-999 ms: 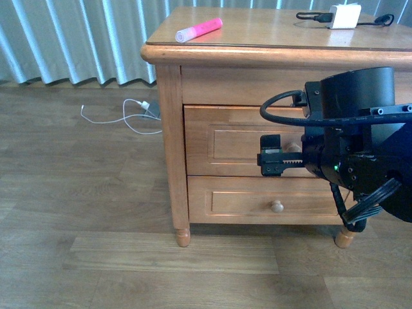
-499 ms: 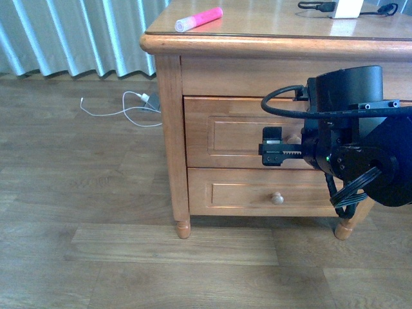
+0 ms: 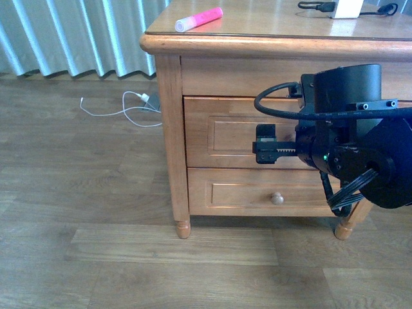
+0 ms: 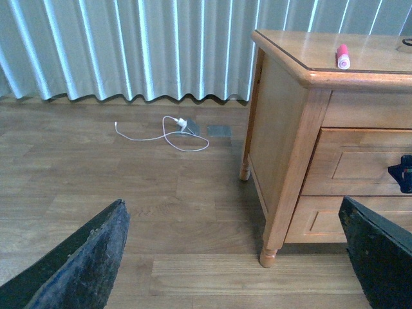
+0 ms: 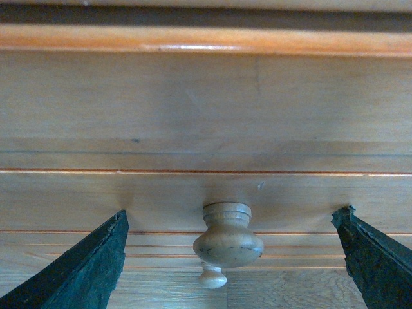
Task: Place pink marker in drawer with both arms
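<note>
Early stage: drawer shut, marker untouched.
The right gripper (image 3: 262, 152) is spread wide at the drawer (image 3: 225, 132), its knob (image 5: 228, 239) between the jaws but not gripped. The left gripper (image 4: 232, 257) hangs open, well back. The marker (image 3: 199, 19) lies beyond on the nightstand top (image 3: 270, 22), well apart from both. Opening, pick-up and drop-in remain.

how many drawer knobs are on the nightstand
2. The upper knob sits on the taller drawer, ahead of the right gripper's open jaws, which hide it in the front view. The lower knob is on the shallower drawer front.
</note>
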`<state>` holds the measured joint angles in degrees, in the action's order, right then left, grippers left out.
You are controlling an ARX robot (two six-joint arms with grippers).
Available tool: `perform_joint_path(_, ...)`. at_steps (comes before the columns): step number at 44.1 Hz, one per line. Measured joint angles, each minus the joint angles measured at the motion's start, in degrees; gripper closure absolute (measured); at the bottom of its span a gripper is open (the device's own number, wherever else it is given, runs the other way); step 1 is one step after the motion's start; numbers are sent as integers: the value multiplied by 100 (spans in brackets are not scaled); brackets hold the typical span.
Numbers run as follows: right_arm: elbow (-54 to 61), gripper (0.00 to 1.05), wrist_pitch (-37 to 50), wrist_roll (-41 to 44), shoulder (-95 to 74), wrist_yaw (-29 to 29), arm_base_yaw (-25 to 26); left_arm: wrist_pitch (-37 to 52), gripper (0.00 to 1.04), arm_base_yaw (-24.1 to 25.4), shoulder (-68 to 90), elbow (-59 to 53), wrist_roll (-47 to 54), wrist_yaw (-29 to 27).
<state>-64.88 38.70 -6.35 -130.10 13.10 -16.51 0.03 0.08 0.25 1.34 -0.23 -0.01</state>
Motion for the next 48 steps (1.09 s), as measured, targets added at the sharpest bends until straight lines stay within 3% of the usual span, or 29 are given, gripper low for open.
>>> perform_joint_path(3,4,11,22,2,0,-9,4,0,6,0,0,0,0,0)
perform_joint_path(9,15,28,48,46,0,-20,20,0,6,0,0,0,0,0)
perform_joint_path(23,72,81,24,181,0,-127,0,0,6,0,0,0,0,0)
perform_joint_path(32,501,83,-278,221,361,-409,-7,0,6,0,0,0,0,0)
perform_joint_path(48,2673,84,-584,437,2028,-1226,-57,0,6,0,0,0,2,0)
